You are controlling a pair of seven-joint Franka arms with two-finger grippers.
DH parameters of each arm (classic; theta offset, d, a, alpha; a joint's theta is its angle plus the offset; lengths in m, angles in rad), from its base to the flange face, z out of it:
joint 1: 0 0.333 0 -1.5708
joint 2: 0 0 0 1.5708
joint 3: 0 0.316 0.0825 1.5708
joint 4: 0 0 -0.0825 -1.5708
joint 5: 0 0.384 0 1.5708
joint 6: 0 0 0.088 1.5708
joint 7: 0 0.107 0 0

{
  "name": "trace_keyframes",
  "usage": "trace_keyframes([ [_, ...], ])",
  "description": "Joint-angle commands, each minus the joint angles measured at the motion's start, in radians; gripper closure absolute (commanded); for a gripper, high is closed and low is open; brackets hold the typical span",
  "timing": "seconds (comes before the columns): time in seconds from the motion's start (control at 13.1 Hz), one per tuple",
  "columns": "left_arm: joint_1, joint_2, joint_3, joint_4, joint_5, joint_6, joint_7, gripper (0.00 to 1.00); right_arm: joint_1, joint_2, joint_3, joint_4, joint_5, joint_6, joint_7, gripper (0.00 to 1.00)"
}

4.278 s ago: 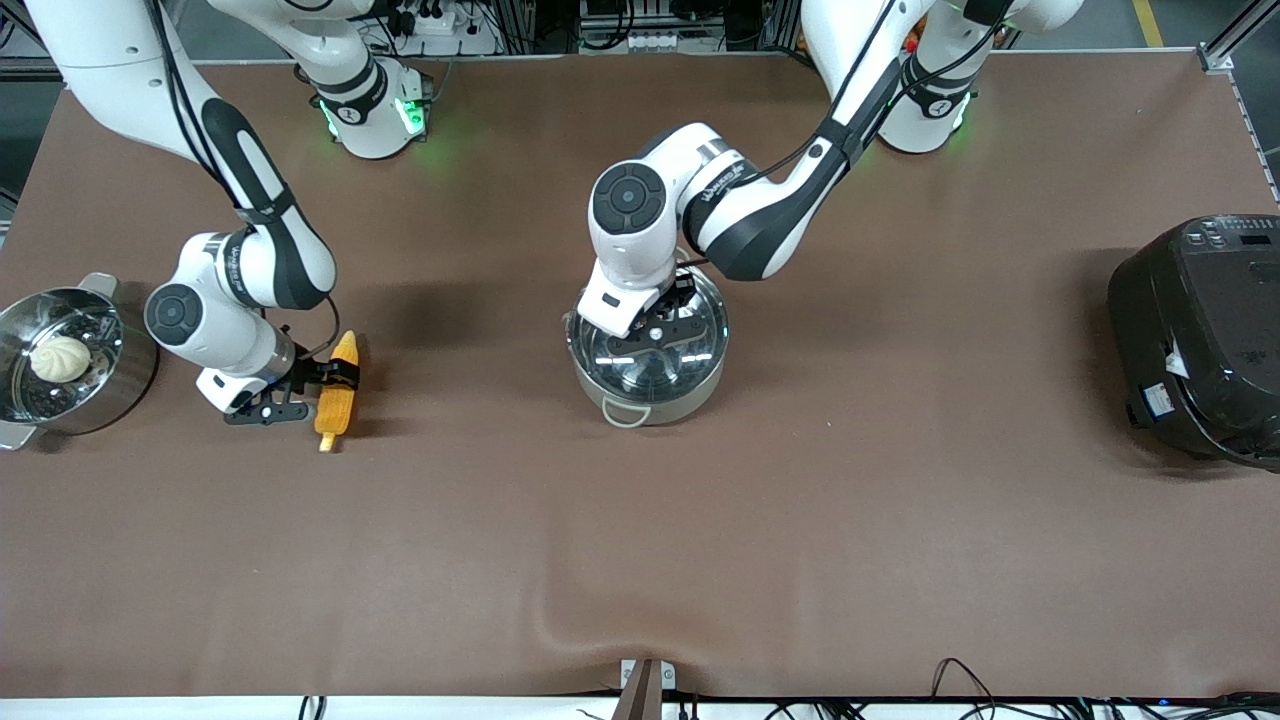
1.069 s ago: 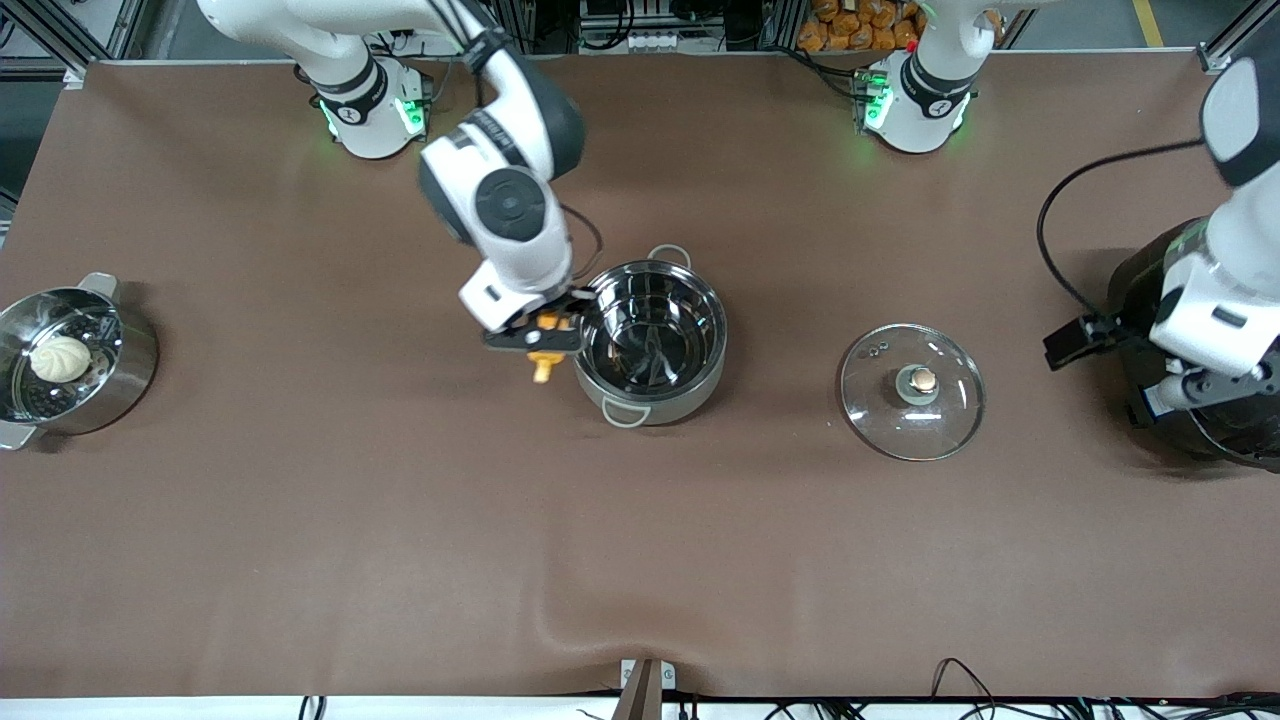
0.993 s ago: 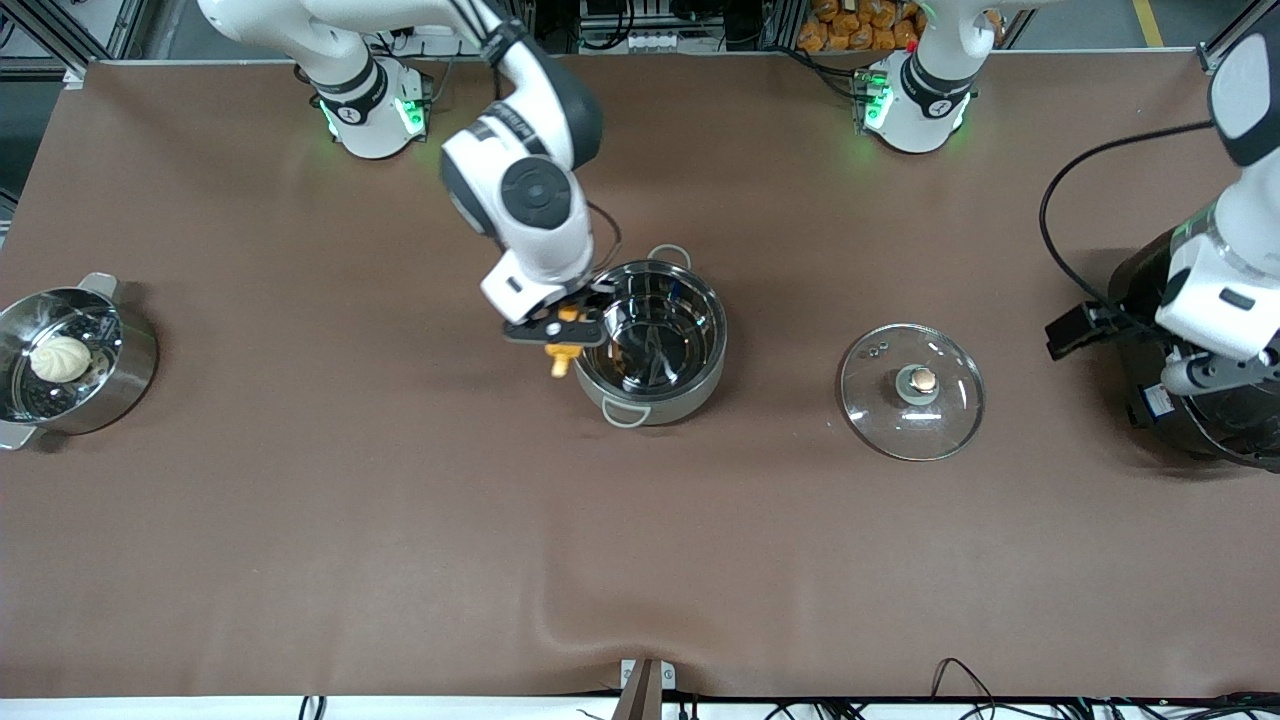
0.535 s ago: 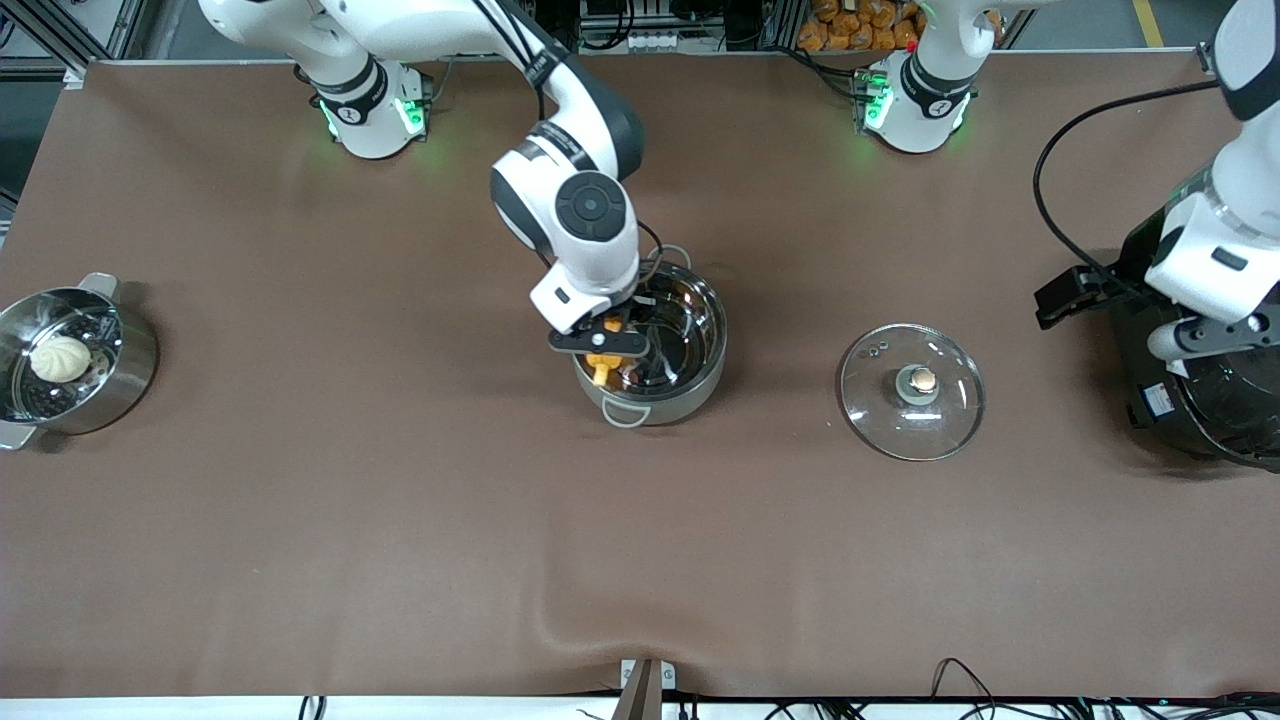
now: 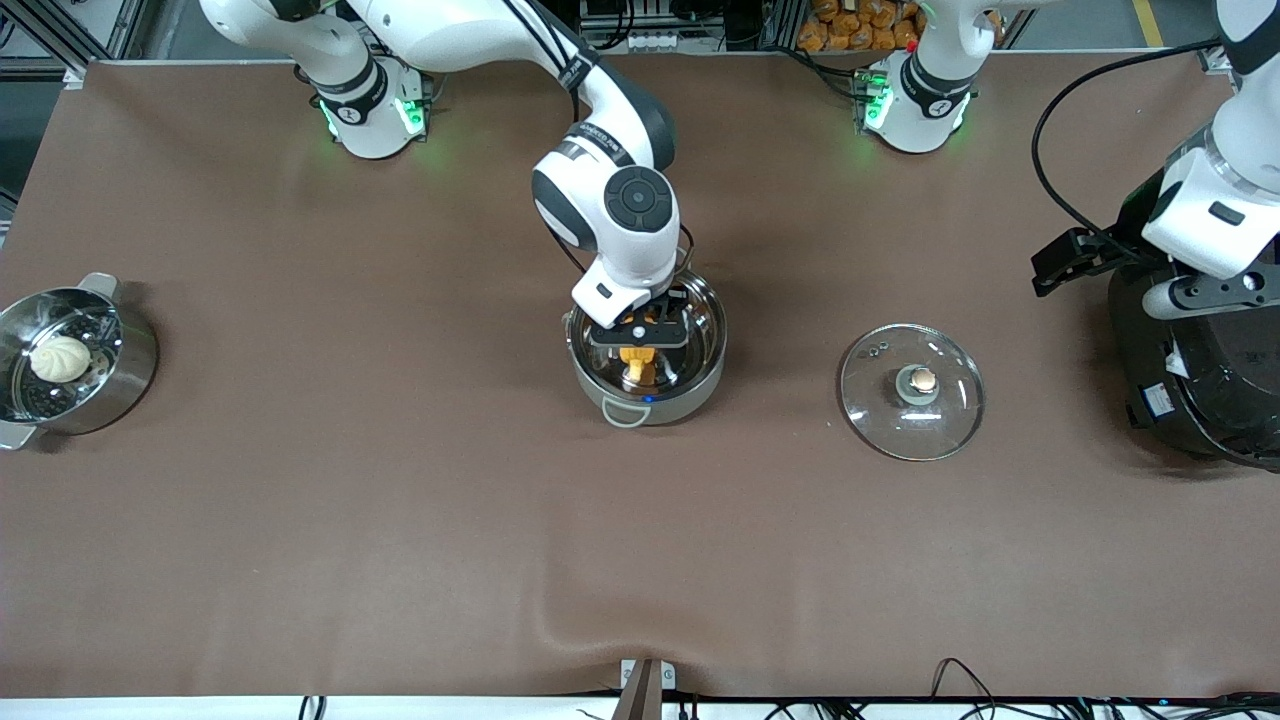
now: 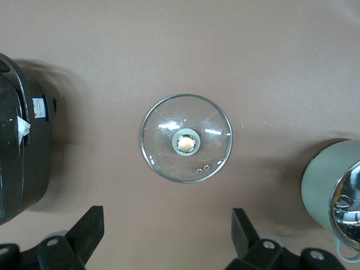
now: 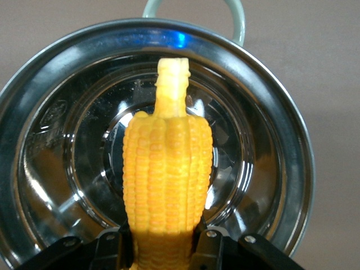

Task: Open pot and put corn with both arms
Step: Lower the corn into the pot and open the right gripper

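We see the right end effector (image 5: pixel 640 334) hanging over the open pot (image 5: pixel 647 352), its two fingers clamped on the thick end of the corn (image 5: pixel 637 362), so the cob sits directly below the end effector and above the pot's shiny floor. In the right wrist view the corn (image 7: pixel 167 185) juts out from between the black fingers (image 7: pixel 209 243) with its pale stem leading, and its long axis runs across the pot (image 7: pixel 50 112) toward the loop handle that lies nearest the front camera. We cannot tell whether the stem tip touches the pot's bottom or hangs just above it, and the gripped end of the cob is cut off at the edge of that view. From the front camera most of the cob is hidden under the right wrist; only a short orange piece shows. The glass lid (image 5: pixel 912 390) lies flat on the brown worktop (image 5: pixel 400 520), knob up, well apart from the pot toward the left arm's end. The left end effector (image 5: pixel 1195 292) waits high above the worktop, to one side of the black rice cooker (image 5: pixel 1215 400); in the left wrist view its fingers (image 6: pixel 90 228) stand wide apart, holding nothing, with the lid (image 6: pixel 186 138) showing far below between them. A steel steamer pot (image 5: pixel 70 360) with a white bun (image 5: pixel 58 357) on its tray stands at the right arm's end of the worktop.
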Motion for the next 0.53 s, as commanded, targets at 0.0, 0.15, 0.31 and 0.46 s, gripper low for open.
trace_keyframes([
  [0.0, 0.005, -0.016, 0.001, -0.020, -0.020, 0.018, 0.031, 0.00, 0.011, 0.024, -0.012, 0.035, -0.036, -0.002, -0.024, 1.00],
  [0.15, 0.004, -0.011, -0.004, -0.020, -0.020, 0.030, 0.031, 0.00, 0.011, 0.031, -0.012, 0.035, -0.038, -0.002, -0.024, 1.00],
  [0.31, 0.007, -0.010, -0.005, -0.020, -0.020, 0.033, 0.031, 0.00, 0.012, 0.036, -0.012, 0.035, -0.038, 0.007, -0.022, 1.00],
  [0.46, 0.005, -0.011, -0.005, -0.020, -0.020, 0.033, 0.031, 0.00, 0.015, 0.037, -0.012, 0.035, -0.038, 0.009, -0.018, 0.97],
])
